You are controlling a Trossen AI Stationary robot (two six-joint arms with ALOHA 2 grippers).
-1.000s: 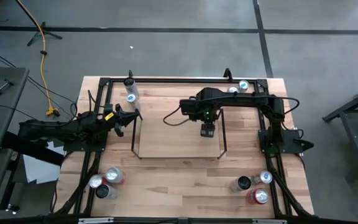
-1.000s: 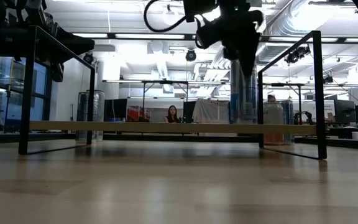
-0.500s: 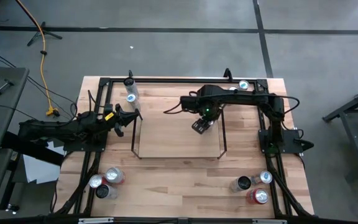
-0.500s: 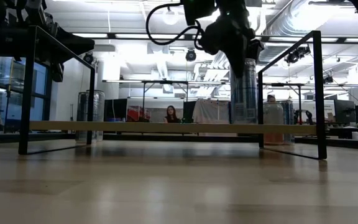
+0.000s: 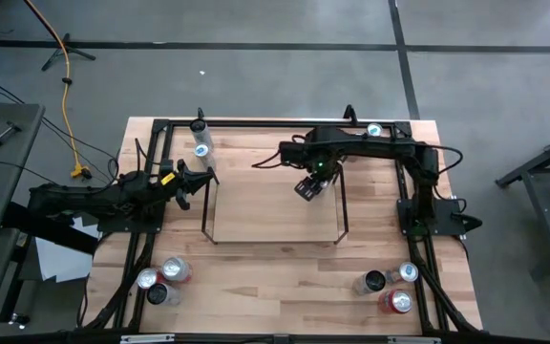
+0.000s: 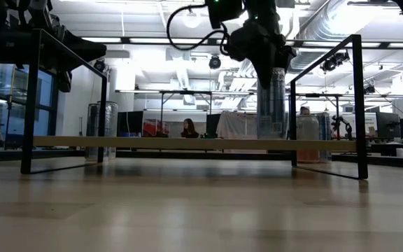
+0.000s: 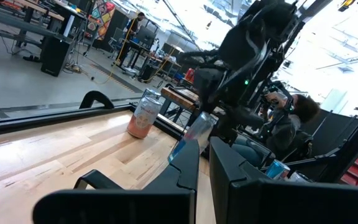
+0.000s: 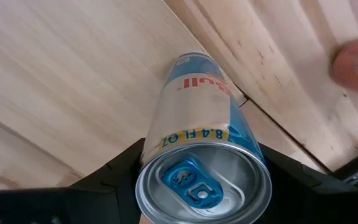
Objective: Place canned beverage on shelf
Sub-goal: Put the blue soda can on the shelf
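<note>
My right gripper (image 5: pixel 306 188) hangs pointing down over the far right part of the shelf (image 5: pixel 265 218), a low light-wood board with black wire frames at both short ends. It is shut on a slim silver-and-blue can (image 8: pixel 197 143), which stands upright under it (image 6: pixel 273 105). The can's bottom is at the level of the board's top (image 6: pixel 187 143); whether it touches, I cannot tell. My left gripper (image 5: pixel 205 178) waits shut by the shelf's left end. My right gripper holds the can by its upper wall (image 8: pixel 160 140), just under the top rim, pinched between the two fingers (image 8: pixel 120 171), one on each side. The fingers come from above, pointing down. The can stays upright below them.
Two cans (image 5: pixel 200 148) stand at the table's far left and two (image 5: pixel 374 131) at the far right corner. Groups of cans stand near the front left (image 5: pixel 163 279) and front right (image 5: pixel 390 287). Black rails (image 5: pixel 285 122) frame the tabletop.
My right gripper has rolled about its upright axis with the can held in it, so the fingers now lie slanted across the shelf. The can has stayed upright over the shelf's far right part.
</note>
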